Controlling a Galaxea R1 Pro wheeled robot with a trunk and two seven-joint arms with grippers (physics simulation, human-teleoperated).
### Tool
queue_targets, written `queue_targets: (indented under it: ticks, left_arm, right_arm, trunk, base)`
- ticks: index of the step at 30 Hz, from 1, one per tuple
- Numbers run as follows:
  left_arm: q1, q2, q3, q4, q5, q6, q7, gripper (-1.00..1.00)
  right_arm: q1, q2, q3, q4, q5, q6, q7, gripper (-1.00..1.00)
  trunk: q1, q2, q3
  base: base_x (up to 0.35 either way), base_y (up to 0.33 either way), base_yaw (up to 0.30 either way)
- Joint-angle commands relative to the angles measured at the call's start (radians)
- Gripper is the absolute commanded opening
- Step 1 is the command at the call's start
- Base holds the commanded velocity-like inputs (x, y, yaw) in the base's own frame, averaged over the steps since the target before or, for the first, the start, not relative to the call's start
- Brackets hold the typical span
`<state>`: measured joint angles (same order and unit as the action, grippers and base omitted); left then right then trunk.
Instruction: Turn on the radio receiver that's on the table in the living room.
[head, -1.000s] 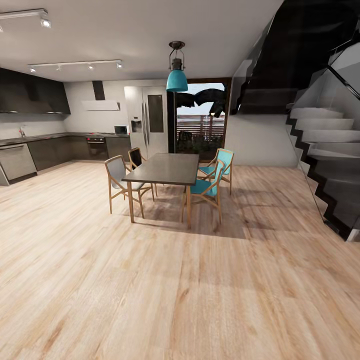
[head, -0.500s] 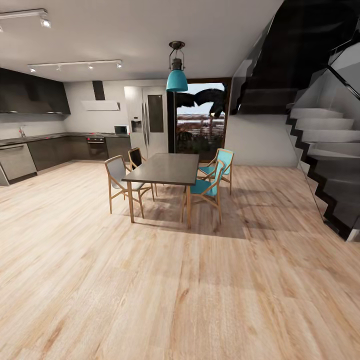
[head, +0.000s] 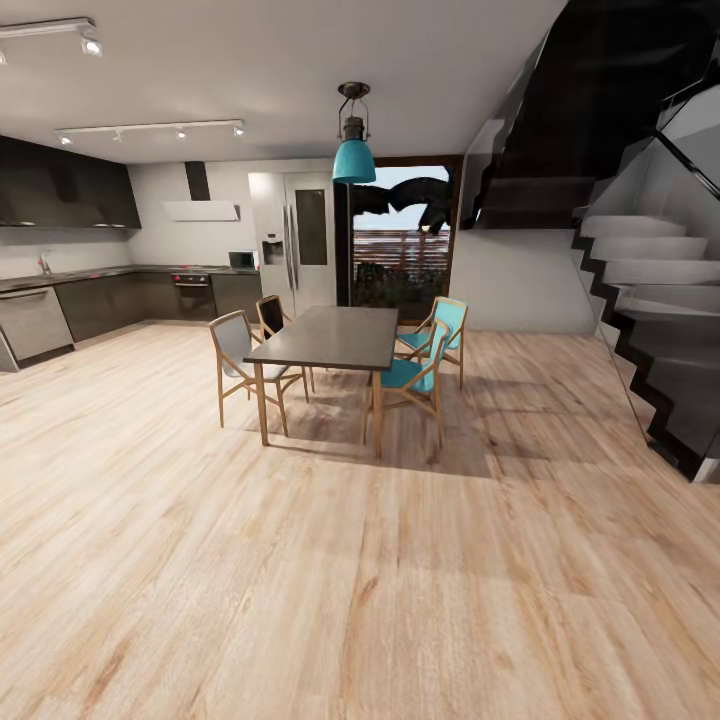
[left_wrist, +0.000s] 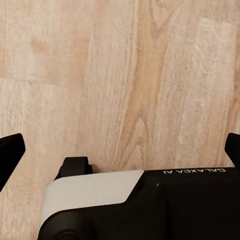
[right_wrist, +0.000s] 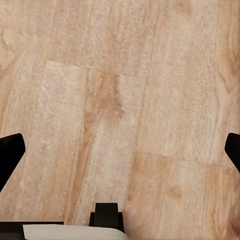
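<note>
Kitchen-dining area: wood floor (head: 300, 560), dark dining table (head: 330, 338) with chairs (head: 240, 362), teal lamp (head: 354, 158), fridge (head: 296, 243), stairs (head: 650, 300) cut off at right. Left gripper (left_wrist: 120, 150) spread wide over floor, "GALAXEA" printed upside-down on body. Right gripper (right_wrist: 120, 150) also wide, fingertips cut off at frame edges. Radio's whereabouts: cannot tell.

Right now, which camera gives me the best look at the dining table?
The head view. It shows the whole dark dining table standing on the wood floor, with chairs on both sides and a teal lamp above. Both wrist views look down at floor planks past wide-apart fingertips, so they give nothing of that table.
</note>
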<state>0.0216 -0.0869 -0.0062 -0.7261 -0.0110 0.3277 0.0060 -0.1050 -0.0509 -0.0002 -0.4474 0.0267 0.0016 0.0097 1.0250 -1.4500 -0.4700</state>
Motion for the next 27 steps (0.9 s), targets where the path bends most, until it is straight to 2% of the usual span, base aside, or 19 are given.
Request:
queue_targets:
  ticks: [1, 4, 7, 10, 27]
  left_arm:
    - [0.0, 0.0, 0.0, -0.001, 0.0, -0.005, -0.001, 1.0]
    - [0.0, 0.0, 0.001, 0.001, -0.001, -0.032, -0.001, 1.0]
    - [0.0, 0.004, 0.004, 0.04, -0.002, -0.096, 0.0, 1.0]
    - [0.0, 0.003, 0.004, 0.057, -0.001, -0.118, 0.001, 1.0]
    - [0.0, 0.004, 0.008, 0.065, -0.001, -0.128, 0.002, 1.0]
  right_arm:
    - [0.0, 0.0, 0.0, 0.0, 0.0, 0.0, 0.0, 1.0]
    - [0.0, -0.001, 0.001, 0.001, -0.001, -0.001, 0.0, 1.0]
    - [0.0, -0.001, 0.001, 0.002, -0.004, -0.001, -0.002, 1.0]
    - [0.0, -0.001, 0.001, 0.003, -0.006, -0.002, -0.004, 1.0]
    - [0.0, -0.001, 0.0, 0.007, -0.009, -0.003, -0.009, 1.0]
  trunk:
    - [0.0, 0.0, 0.0]
    - [0.0, 0.0, 0.0]
    - [0.0, 0.0, 0.0]
    - [0.0, 0.0, 0.0]
    - [0.0, 0.0, 0.0]
  base:
    - [0.0, 0.0, 0.0]
    - [0.0, 0.0, 0.0]
    - [0.0, 0.0, 0.0]
    - [0.0, 0.0, -0.05]
    - [0.0, 0.0, -0.26]
